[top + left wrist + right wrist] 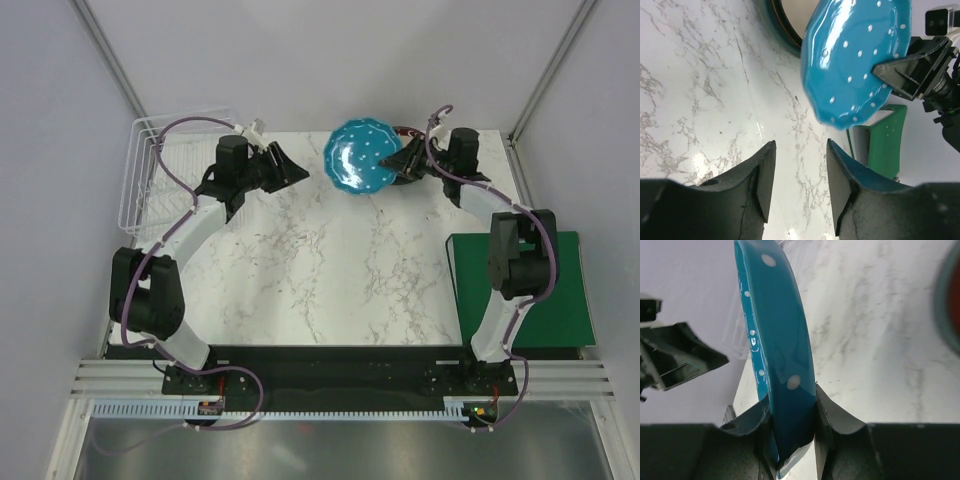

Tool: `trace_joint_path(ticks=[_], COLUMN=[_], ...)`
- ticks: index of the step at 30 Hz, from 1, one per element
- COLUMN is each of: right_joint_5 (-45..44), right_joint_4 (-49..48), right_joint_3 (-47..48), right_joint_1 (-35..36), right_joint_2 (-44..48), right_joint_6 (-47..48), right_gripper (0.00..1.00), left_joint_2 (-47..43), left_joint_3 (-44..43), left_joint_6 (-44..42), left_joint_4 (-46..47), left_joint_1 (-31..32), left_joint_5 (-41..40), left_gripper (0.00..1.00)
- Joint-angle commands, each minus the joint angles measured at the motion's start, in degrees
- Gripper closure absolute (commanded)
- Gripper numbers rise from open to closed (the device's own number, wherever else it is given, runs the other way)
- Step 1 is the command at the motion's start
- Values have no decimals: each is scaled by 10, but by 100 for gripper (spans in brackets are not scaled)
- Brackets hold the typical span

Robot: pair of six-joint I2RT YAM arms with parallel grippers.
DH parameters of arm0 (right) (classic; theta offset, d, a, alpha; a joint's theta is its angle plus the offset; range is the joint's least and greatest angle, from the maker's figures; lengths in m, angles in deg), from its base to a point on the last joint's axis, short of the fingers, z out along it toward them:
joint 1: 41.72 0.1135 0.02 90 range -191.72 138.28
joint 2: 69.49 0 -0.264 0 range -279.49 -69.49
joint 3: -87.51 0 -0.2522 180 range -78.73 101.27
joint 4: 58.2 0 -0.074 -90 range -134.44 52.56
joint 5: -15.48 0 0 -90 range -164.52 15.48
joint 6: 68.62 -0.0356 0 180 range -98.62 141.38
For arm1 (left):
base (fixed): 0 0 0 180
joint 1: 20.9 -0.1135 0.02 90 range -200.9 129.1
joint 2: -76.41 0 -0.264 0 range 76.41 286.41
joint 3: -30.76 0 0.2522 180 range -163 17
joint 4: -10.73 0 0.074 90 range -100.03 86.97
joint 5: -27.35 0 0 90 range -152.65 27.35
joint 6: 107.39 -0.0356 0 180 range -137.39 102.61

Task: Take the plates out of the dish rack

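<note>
Right claw (pixel 790 412) pinches the turquoise plate (pixel 780 340) by its rim (roughly level, above the worktop (pixel 330 270)); left claw (pixel 800 147) spread nearby.

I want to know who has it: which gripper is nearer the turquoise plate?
Right. The right gripper has its jaws clamped on the rim of the turquoise plate. The left gripper sits open on the plate's left, toward the dish rack, not touching it.

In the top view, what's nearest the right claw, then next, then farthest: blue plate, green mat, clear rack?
1. Blue plate: gripped in the right claw.
2. Green mat: near right edge.
3. Clear rack: far left corner.
</note>
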Motion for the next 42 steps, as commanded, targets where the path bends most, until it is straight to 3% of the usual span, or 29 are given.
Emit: trace_joint_path(ticks=[1, 17, 33, 34, 35, 42], right_joint_5=[-40, -115, -118, -118, -118, -117], right_joint_4=[14, 172, 192, 192, 205, 217], right_joint_3=[66, 381, 404, 405, 410, 425], right_joint_1=[-42, -100, -108, -109, -109, -109], right_joint_2=[14, -208, -257, -260, -265, -285], right_joint_6=[20, 26, 32, 28, 26, 27], right_gripper=[100, 100, 99, 86, 82, 70], left_joint_2=[-19, -136, -187, -188, -188, -196], left_joint_3=[-24, 6, 25, 26, 28, 34], left_joint_6=[-62, -171, -184, -184, -183, -184], left_joint_4=[-36, -106, -128, -130, -129, -135], left_joint_1=[0, 2, 2, 2, 1, 2], left_joint_5=[-50, -172, -178, -176, -176, -174], left_gripper=[47, 47, 48, 48, 48, 48])
